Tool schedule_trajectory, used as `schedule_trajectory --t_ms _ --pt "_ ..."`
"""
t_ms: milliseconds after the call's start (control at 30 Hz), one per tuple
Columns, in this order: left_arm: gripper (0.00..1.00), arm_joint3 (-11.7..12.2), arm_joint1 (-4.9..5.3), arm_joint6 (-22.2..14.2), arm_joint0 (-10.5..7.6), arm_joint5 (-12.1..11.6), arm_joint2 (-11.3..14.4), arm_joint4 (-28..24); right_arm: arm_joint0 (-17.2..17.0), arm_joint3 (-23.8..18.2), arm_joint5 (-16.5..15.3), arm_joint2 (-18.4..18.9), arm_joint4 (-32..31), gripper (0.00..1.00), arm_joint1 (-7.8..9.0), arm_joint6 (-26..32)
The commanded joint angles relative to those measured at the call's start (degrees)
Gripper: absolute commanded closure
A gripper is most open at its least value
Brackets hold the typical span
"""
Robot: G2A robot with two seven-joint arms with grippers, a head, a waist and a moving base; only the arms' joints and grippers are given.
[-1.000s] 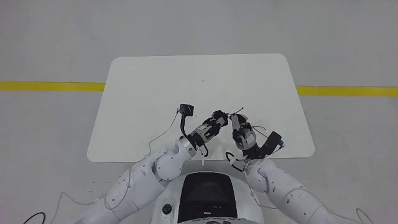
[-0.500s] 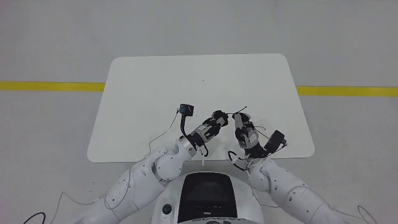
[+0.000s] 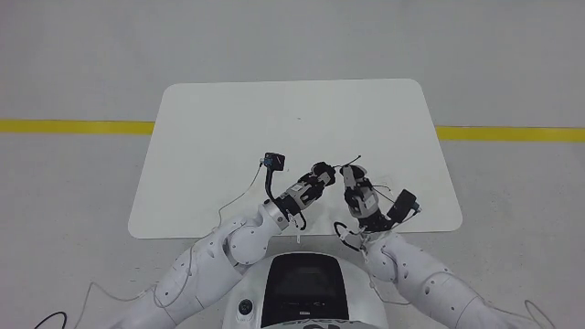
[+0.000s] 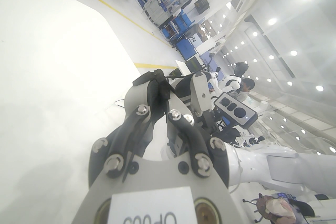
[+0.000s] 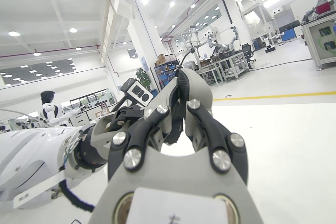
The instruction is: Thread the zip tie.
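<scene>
Between the pressed-together fingers [image 5: 198,88] of the right gripper [image 5: 181,79], a thin black plastic zip tie [image 5: 184,60] stands up past the tips, firmly pinched. The left gripper [image 4: 155,79] has its fingers [image 4: 132,97] closed as well, seemingly on the other end of the same strap, though I cannot tell which end is head and which is tail. Both grippers hang just beside each other above the near part of the white rounded tabletop [image 3: 228,128]. The likely trouble is the strap: thin and springy, it may bow or twist as the ends meet, so the tail misses the slot or slips free and drops near the tabletop's edge. The fingers could also knock together. From above, the grippers' spacing is plain but the zip tie is a hairline. The left wrist view gives the strap bridging toward the other gripper, and the right wrist view gives its free end.
</scene>
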Motion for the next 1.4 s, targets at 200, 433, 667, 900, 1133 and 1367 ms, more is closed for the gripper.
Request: schedule_trajectory --t_ms 200,433,667,900,1133,1367 --pt "1.0 0.0 0.0 0.0 0.0 0.0 0.0 0.0 0.75 -0.3 0.0 -2.0 1.18 1.0 0.82 -0.88" --pt "1.0 0.0 0.0 0.0 0.0 0.0 0.0 0.0 1.44 0.49 0.0 -2.59 2.43 1.0 1.08 -0.68" --pt "1.0 0.0 0.0 0.0 0.0 0.0 0.0 0.0 1.88 0.95 0.0 -3.28 3.05 1.0 1.06 -0.07" --pt "1.0 0.0 0.0 0.0 0.0 0.0 0.0 0.0 2.15 1.8 0.0 -3.35 3.36 1.0 0.97 0.17" --pt "1.0 0.0 0.0 0.0 0.0 0.0 0.0 0.0 1.9 2.73 0.0 -2.17 2.5 1.0 0.7 -0.05" --pt "1.0 0.0 0.0 0.0 0.0 0.0 0.0 0.0 1.25 3.42 0.0 -0.75 -0.2 1.0 -0.01 0.66"
